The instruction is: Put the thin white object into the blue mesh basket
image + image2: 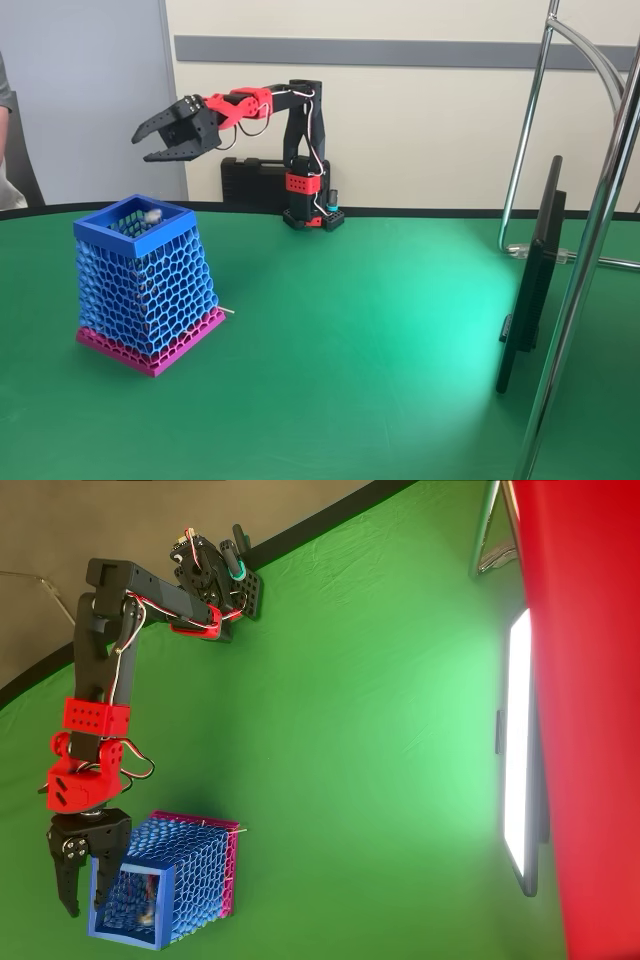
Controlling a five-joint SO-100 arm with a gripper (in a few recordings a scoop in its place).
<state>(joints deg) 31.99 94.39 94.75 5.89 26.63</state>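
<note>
The blue mesh basket [150,290] stands on its magenta base plate at the left of the green table, and from above its square rim [125,938] lies at the bottom left. A whitish piece [152,212], seemingly the thin white object, shows inside the basket just under the rim, and is faintly visible inside the opening [148,912] in the overhead view. My gripper [142,148] hangs open in the air above and behind the basket with nothing between its fingers. In the overhead view the gripper [84,908] sits well above the basket.
A short whitish stub [228,311] pokes out beside the magenta base [238,830]. A black monitor [535,280] and chrome stand poles [590,250] occupy the right side. A black case [250,180] sits behind the arm's base. A person stands at the left edge [8,150].
</note>
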